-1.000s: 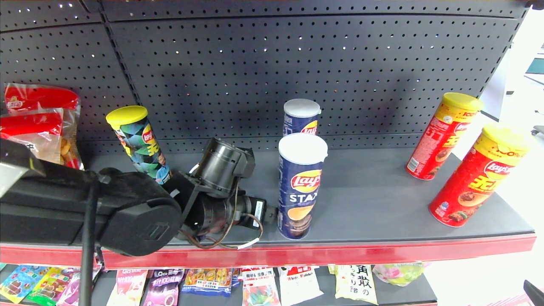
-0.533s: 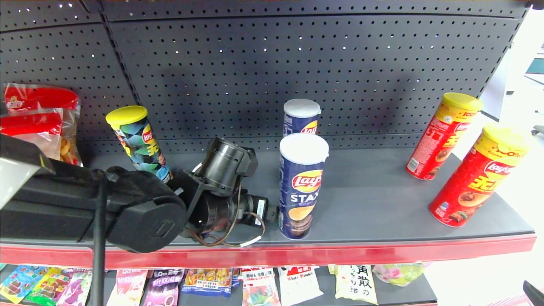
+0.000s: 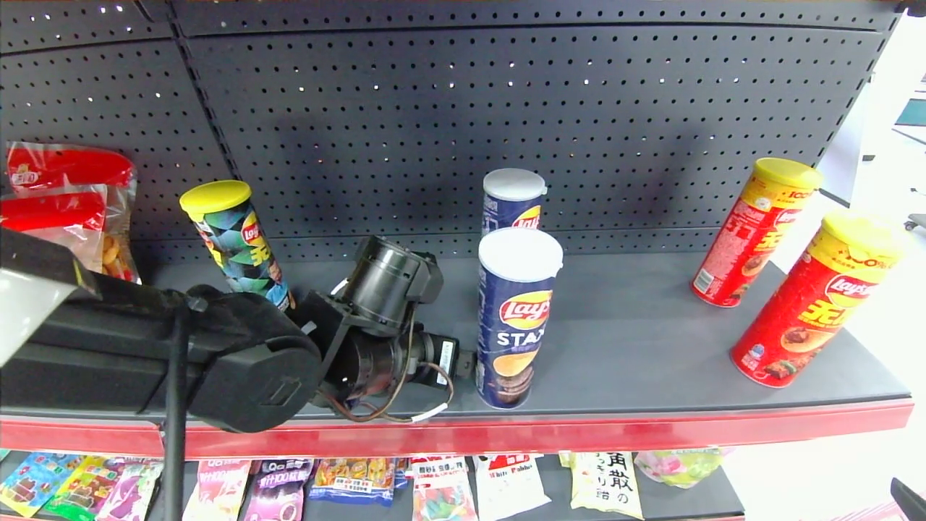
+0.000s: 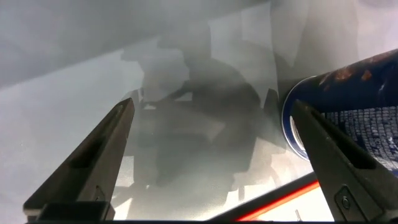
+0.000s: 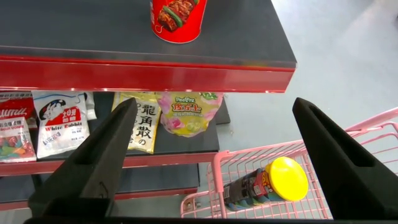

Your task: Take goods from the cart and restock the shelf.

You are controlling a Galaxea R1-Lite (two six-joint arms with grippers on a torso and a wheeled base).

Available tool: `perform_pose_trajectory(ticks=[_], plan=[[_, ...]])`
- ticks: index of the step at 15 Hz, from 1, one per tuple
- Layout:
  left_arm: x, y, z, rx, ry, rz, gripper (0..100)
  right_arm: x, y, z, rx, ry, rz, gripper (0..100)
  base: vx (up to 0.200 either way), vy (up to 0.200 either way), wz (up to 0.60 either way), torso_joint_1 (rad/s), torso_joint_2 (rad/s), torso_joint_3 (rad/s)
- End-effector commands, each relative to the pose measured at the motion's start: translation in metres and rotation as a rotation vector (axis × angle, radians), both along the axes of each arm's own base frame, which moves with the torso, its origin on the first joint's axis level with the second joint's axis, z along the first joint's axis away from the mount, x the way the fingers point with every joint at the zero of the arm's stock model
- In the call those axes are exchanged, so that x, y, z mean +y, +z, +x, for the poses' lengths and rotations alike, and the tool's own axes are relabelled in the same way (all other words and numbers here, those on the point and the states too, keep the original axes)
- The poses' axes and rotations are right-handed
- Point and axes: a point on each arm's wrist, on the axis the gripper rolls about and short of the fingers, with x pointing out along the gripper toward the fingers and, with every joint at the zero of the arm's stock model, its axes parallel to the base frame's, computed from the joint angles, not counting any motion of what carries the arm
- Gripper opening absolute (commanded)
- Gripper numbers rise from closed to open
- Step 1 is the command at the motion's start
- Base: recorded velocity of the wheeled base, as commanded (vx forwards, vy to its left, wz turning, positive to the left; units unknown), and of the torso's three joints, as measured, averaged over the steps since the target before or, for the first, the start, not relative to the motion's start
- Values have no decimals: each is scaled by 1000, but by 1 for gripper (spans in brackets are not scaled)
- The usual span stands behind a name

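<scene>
Left gripper [image 4: 212, 106]: I see it low over the grey shelf [image 3: 636, 340], close to the red front edge, its two dark fingers [image 4: 99, 155] spread wide with only bare shelf between them. The base of the blue can [image 4: 348, 112] stands just beside one finger. I cannot tell whether the two touch.

Blue can [image 3: 515, 318], head view: upright near the front edge, white lid on top, with the left arm's wrist immediately to its left. A second blue can [image 3: 512, 199] stands directly behind it by the pegboard.

Other cans: a green-patterned can [image 3: 235, 242] with a yellow lid is well to the left, near the back. Two red cans [image 3: 752, 231] [image 3: 817, 300] with yellow lids are well to the right.

Right gripper [image 5: 214, 102]: I see it hanging below and in front of the shelf, fingers parted and holding nothing. Beneath it is the pink cart [image 5: 261, 143], where a dark can with a yellow lid [image 5: 273, 183] lies on its side. Snack packets [image 5: 186, 109] line the lower shelf.
</scene>
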Motion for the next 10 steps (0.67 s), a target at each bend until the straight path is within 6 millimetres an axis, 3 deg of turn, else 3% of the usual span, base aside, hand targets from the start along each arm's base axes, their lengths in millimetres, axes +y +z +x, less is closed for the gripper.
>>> perform_pose_trajectory(ticks=[1, 7, 10], plan=[[-2, 2, -1, -3, 0, -10, 100, 0, 0, 0, 1, 0, 0, 100, 0, 0, 0, 0, 0, 0], [3, -2, -5, 6, 20, 11, 100, 0, 0, 0, 0, 0, 0, 100, 0, 0, 0, 0, 0, 0], [34, 14, -28, -26, 31, 27, 100, 0, 0, 0, 4, 2, 0, 100, 0, 0, 0, 0, 0, 0]])
